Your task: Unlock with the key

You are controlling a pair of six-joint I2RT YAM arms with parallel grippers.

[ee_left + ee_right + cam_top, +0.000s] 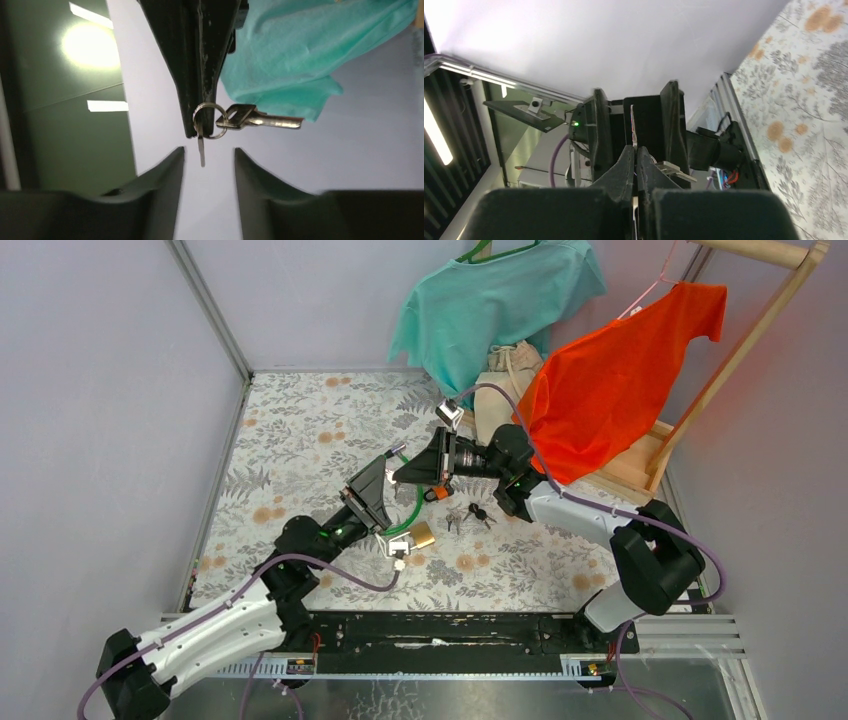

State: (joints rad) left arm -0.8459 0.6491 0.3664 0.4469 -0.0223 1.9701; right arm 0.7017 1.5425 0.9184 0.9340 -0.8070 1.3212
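The left arm [215, 625] and right arm [575, 510] have white links, black joints, purple cables [497, 388] and black tapered fingers [160, 177].

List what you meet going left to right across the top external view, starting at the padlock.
brass padlock → loose keys on the table → orange shirt → wooden rack

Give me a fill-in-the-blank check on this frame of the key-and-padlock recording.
1. The right tool is ___ on a ring of keys.
2. One key hangs between the ___ fingers of the left tool.
3. The brass padlock lies on the floral table next to a ___ cable.

Missing words: shut; open; green.
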